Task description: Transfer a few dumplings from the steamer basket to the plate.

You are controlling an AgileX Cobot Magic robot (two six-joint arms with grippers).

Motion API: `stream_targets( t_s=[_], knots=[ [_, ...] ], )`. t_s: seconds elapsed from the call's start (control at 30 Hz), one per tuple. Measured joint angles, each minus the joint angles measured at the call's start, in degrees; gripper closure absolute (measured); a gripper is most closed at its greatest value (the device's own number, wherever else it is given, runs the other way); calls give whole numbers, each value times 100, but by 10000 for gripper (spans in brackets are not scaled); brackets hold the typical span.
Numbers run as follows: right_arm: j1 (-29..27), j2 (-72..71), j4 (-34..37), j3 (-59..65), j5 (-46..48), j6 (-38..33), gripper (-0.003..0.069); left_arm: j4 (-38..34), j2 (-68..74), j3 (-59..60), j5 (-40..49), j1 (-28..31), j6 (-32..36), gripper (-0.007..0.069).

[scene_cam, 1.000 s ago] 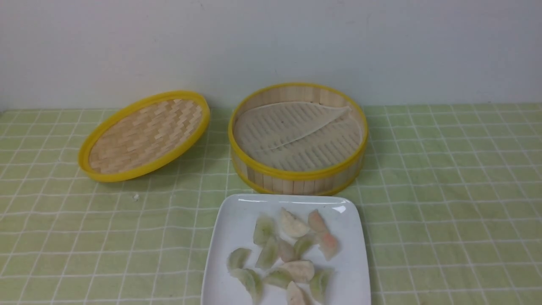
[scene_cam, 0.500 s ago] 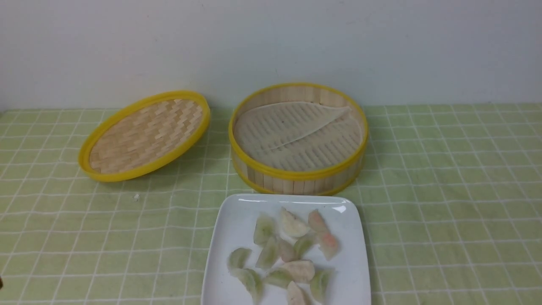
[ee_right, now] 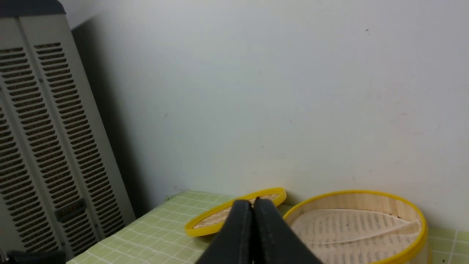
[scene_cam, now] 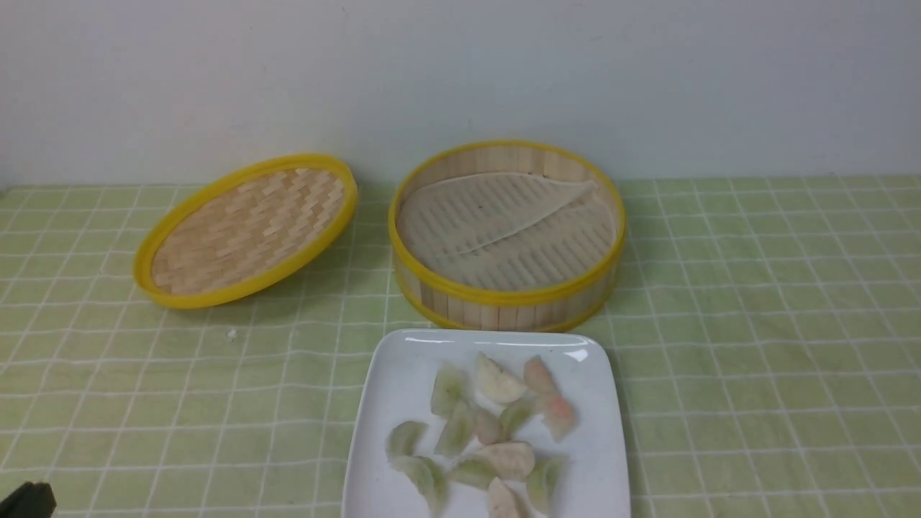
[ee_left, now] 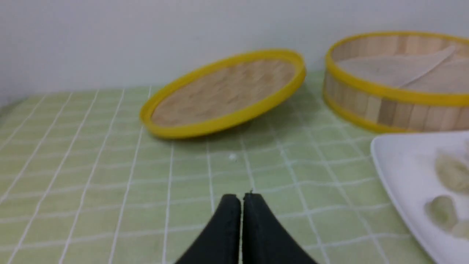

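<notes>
The steamer basket (scene_cam: 504, 311) stands at the middle back and holds only its pale ribbed liner; no dumplings show in it. The white square plate (scene_cam: 399, 374) lies just in front of it. On the plate lie cream-white dumplings (scene_cam: 498, 383) mixed with green-tinted and pink-tinted ones. My left gripper (ee_left: 242, 196) is shut and empty, low over the cloth, left of the plate (ee_left: 399, 168). A dark part of it shows at the front view's bottom left corner (scene_cam: 29, 499). My right gripper (ee_right: 253, 201) is shut and empty, held high, with the basket (ee_right: 366, 196) beyond it.
The shallow woven yellow-rimmed lid (scene_cam: 245, 230) leans tilted left of the basket; it also shows in the left wrist view (ee_left: 223, 95). A green checked cloth (scene_cam: 755, 324) covers the table. A white wall stands right behind. A slatted grey cabinet (ee_right: 36, 146) stands off the table's far left.
A dark part of my left gripper has come into the front view's bottom left corner. The basket, lid, plate and dumplings have not moved.
</notes>
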Motion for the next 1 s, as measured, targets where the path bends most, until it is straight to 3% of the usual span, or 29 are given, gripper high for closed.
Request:
stream_targets(
  t_s=[0.23,1.0],
  knots=[
    [0,0,0,0,0,0,673,263,0,79,388,76,4,630],
    [0,0,0,0,0,0,673,263,0,79,408,76,4,630]
  ],
)
